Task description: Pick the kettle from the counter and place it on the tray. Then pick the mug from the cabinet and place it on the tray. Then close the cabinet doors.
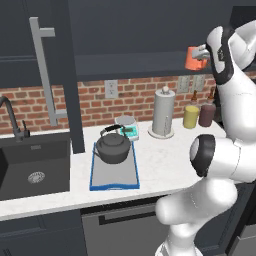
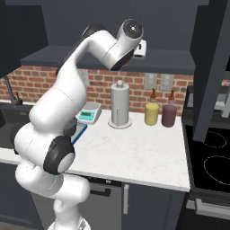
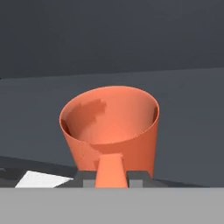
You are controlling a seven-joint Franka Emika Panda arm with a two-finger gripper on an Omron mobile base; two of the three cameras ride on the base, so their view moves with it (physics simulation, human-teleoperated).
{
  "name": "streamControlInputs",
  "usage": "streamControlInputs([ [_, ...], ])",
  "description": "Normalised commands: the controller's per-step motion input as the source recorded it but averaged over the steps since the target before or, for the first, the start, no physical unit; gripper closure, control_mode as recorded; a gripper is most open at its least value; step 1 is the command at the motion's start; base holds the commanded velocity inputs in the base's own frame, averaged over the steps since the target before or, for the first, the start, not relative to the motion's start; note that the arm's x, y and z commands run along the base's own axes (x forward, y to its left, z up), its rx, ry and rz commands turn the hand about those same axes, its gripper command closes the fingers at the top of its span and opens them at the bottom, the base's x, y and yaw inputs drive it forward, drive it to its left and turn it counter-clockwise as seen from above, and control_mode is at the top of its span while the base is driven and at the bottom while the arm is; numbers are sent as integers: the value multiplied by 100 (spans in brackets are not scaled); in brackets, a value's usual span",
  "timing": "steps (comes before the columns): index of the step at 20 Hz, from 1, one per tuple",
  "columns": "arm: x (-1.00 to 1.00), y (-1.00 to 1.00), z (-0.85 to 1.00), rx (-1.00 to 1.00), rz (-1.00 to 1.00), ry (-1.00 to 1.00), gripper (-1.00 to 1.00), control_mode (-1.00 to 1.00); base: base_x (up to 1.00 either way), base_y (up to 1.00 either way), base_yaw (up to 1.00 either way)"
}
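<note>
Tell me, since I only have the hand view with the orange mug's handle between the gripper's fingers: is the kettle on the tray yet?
Observer: Yes. In the left base view the kettle sits on the tray, toward its far end.
Operator: What is below the mug?
Observer: The mug is up at the cabinet shelf. A yellow jar and a dark red jar stand on the counter beneath it.
Operator: Are the cabinet doors open?
Observer: Yes. The left door stands swung out beside the sink, and the right door is out too.
</note>
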Motion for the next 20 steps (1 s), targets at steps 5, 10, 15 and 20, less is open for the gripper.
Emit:
streamControlInputs([
  [5, -98, 31, 0, 0, 1, -2, 100, -100, 0, 0, 0],
  [10, -100, 40, -3, 0, 0, 0, 100, -100, 0, 0, 0],
  [15, -100, 45, -23, 0, 0, -3, 100, -100, 0, 0, 0],
  [20, -100, 59, -42, 0, 3, 0, 100, -100, 0, 0, 0],
])
